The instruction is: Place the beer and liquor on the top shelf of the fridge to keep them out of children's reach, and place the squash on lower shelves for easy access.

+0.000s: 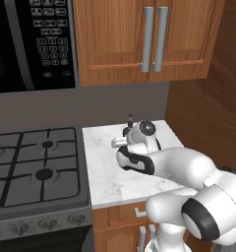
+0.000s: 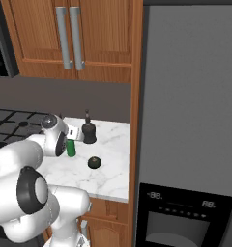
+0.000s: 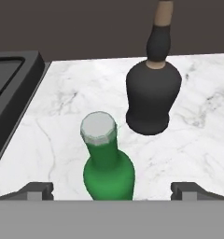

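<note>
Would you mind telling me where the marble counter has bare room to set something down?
The counter's front strip, nearer than the squash, is bare, as is the stove-side stretch. It is crowded at the back, where the beer and liquor stand close together.

Rendered scene, even flat light, moderately bright, no visible lamp. Edges soft, low resolution, slight blur across both base views. Marble table (image 1: 105, 162) brightest surface, no glare. No visible shadow at base of liquor (image 3: 153, 95); beer (image 3: 107, 163) sharp, cap pale and matte, faint sheen on green glass. Squash (image 2: 94, 162) reads near black, small contact shadow beneath. Fridge (image 2: 190, 96) uniform grey, no reflections. Back wall dim grey. No lens distortion at edges.
</note>
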